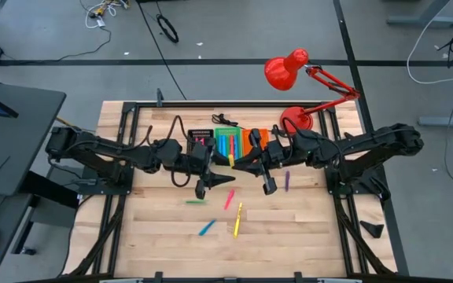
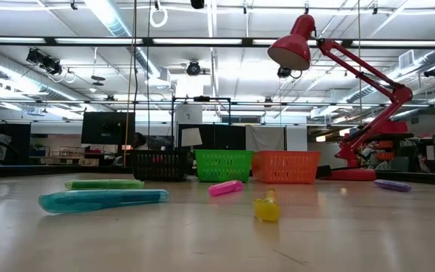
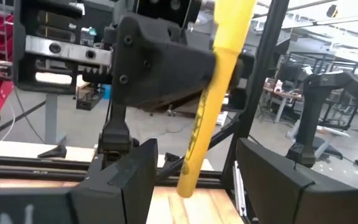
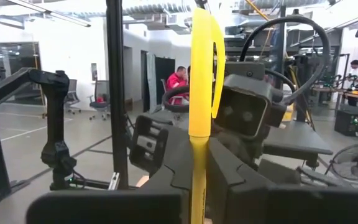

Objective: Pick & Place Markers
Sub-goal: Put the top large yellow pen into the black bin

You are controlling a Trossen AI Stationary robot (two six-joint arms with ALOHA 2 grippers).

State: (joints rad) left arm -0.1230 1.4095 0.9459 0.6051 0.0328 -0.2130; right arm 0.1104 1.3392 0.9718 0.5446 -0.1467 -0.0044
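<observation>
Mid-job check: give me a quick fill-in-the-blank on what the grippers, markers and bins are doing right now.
1. The right gripper is shut on a ___ marker.
2. The left gripper faces it with its fingers ___ on either side of that marker.
3. Between the black bin and the orange bin stands the ___ bin.
4. One loose marker lies alone by the right arm; it is ___.

Missing words: yellow; open; green; purple.

No readable text or labels anywhere.
</observation>
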